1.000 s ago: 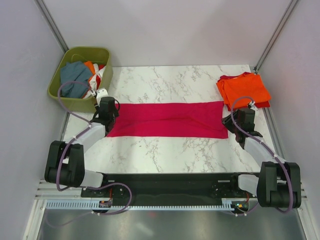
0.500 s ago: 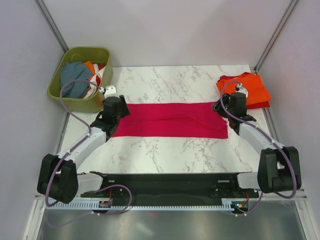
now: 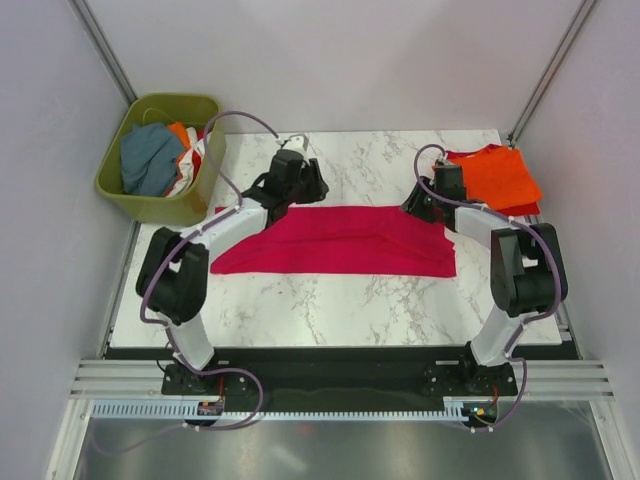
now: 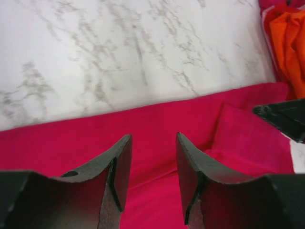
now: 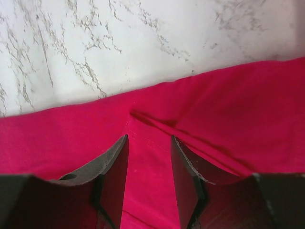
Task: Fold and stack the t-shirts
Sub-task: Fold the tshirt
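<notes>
A magenta-pink t-shirt (image 3: 330, 245) lies folded into a long strip across the middle of the table. My left gripper (image 3: 303, 186) is open and empty over the strip's far edge, left of centre; the left wrist view shows its tips (image 4: 152, 139) well above the magenta cloth (image 4: 71, 143). My right gripper (image 3: 417, 206) is open at the strip's far right corner; in its wrist view (image 5: 148, 139) the jaws straddle a seam and crease of the cloth (image 5: 228, 109). A folded orange t-shirt (image 3: 497, 177) lies on a red one (image 3: 452, 156) at the back right.
An olive-green basket (image 3: 108, 170) with blue-grey, orange and white cloth stands at the back left. White marbled tabletop (image 3: 350, 160) lies beyond the strip. The orange stack (image 4: 289, 43) shows at the right edge of the left wrist view.
Both grippers left the strip's two ends and moved to its far edge, the left one far to the right, the right one up and left. The shirt stayed flat in place.
</notes>
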Action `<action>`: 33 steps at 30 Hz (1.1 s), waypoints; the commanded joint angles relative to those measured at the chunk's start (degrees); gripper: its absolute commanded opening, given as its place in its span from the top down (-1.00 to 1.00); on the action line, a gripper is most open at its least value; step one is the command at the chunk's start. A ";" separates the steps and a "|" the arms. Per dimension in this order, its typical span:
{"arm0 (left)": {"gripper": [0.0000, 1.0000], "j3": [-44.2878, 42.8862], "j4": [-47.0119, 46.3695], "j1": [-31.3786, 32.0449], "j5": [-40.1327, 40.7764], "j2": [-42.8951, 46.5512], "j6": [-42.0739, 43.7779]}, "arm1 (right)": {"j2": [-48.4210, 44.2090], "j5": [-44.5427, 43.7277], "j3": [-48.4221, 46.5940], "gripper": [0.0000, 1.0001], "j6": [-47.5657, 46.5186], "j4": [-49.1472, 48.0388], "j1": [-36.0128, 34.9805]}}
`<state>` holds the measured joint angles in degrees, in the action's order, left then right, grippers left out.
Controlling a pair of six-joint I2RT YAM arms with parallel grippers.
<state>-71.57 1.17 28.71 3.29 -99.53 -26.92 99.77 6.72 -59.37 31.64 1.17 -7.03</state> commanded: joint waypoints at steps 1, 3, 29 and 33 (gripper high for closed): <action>0.03 -9.08 0.33 3.53 -6.35 -5.40 -3.31 | 3.49 4.09 -4.34 0.03 -1.40 0.15 -0.36; 0.05 -12.44 0.50 4.68 -9.08 -10.67 -4.55 | 4.73 4.96 -5.39 0.03 -1.58 0.15 -0.36; 0.32 -23.00 5.51 6.27 -21.91 -32.31 -12.01 | 10.27 3.30 -8.83 0.13 -4.22 4.10 -2.99; 0.32 -23.00 5.51 6.01 -22.19 -32.66 -12.19 | 10.19 1.63 -9.53 0.14 -5.44 6.47 -3.61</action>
<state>-93.12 4.45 34.94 -17.93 -130.69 -37.43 109.60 10.04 -66.52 28.05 5.50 -9.89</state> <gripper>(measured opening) 0.341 0.433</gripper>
